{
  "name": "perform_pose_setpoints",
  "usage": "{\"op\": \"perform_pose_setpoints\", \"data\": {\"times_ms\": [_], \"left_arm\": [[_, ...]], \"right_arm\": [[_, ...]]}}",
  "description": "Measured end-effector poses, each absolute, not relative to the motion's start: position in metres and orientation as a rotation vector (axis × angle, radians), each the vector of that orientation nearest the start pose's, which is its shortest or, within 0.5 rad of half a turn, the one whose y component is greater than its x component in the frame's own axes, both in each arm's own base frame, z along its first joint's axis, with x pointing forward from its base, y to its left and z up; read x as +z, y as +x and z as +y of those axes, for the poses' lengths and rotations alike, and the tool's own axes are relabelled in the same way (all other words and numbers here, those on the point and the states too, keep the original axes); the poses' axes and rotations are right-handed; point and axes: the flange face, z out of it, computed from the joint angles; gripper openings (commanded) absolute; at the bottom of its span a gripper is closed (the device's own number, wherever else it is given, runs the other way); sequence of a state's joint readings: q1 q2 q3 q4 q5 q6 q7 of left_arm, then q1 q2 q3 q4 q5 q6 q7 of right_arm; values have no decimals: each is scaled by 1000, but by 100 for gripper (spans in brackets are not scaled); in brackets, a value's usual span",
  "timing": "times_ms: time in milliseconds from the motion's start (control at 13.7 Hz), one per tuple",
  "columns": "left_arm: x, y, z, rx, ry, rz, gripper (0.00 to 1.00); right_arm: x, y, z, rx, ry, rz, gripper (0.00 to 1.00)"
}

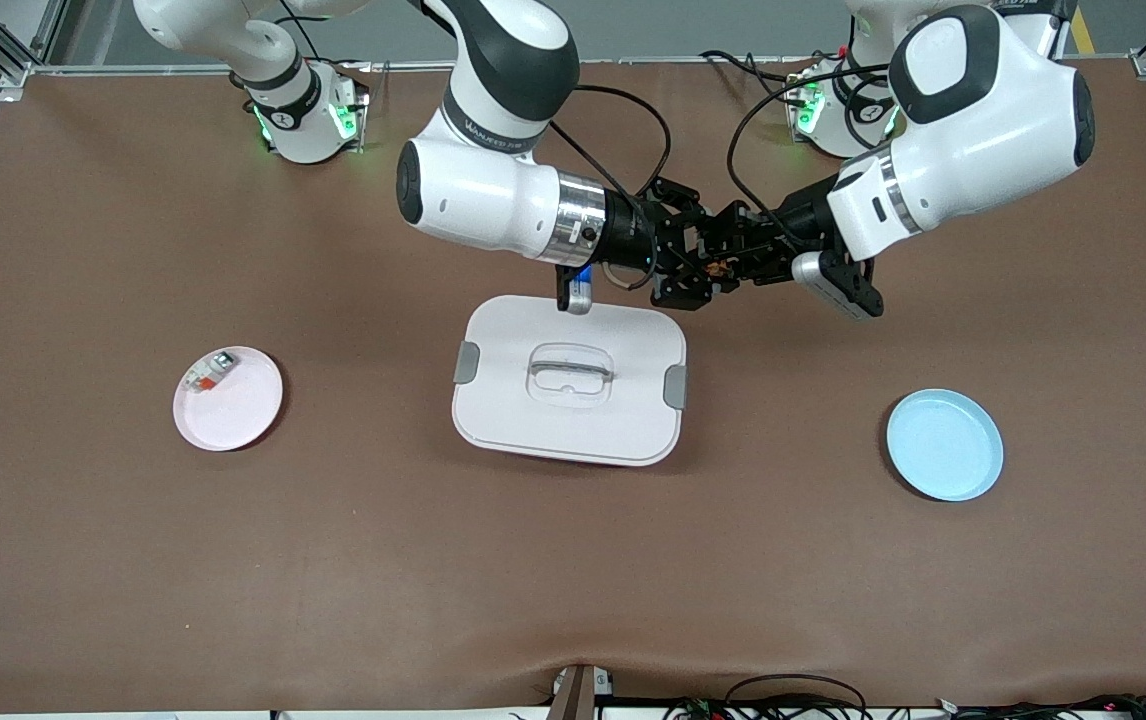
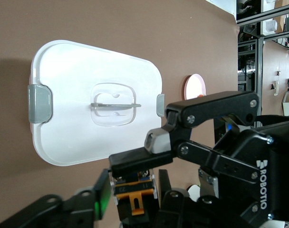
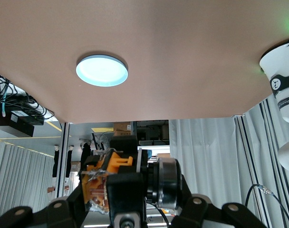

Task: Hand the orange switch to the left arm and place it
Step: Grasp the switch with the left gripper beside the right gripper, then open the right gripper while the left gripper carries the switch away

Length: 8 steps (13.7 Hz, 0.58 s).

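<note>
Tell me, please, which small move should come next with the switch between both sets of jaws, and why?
Probably the right gripper opens, since the left gripper already meets it on the orange switch above the table, by the box. The blue plate is bare.

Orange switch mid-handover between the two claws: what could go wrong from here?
1. The orange switch is tiny and sits between the right claw and the left claw, up in the air. A badly timed release could drop it.
2. The handover happens above the table just past the box edge; a dropped switch could land on its lid or bounce off.
3. The claws are closely interleaved, so their fingers could knock together when pulling apart.
</note>
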<state>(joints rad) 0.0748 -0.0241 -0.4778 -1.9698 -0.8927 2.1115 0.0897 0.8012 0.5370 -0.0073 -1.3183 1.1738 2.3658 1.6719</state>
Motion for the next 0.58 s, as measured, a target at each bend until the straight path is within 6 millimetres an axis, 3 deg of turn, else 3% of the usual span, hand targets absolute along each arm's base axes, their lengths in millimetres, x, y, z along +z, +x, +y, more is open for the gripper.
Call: {"op": "perform_pose_setpoints", "data": {"times_ms": [292, 365, 438, 511, 584], "left_arm": [[511, 513, -260, 38, 2341, -72, 0], [511, 513, -260, 41, 2342, -76, 0], [512, 513, -261, 47, 2351, -87, 0], [514, 513, -262, 57, 2370, -107, 0], [517, 514, -263, 68, 2394, -126, 0]], "right_arm": [[491, 521, 547, 969, -1572, 1549, 15], [491, 521, 547, 969, -1571, 1549, 28], [491, 521, 547, 967, -1570, 1548, 57], [491, 521, 548, 960, -1571, 1543, 100], [491, 521, 550, 952, -1570, 1538, 100]]}}
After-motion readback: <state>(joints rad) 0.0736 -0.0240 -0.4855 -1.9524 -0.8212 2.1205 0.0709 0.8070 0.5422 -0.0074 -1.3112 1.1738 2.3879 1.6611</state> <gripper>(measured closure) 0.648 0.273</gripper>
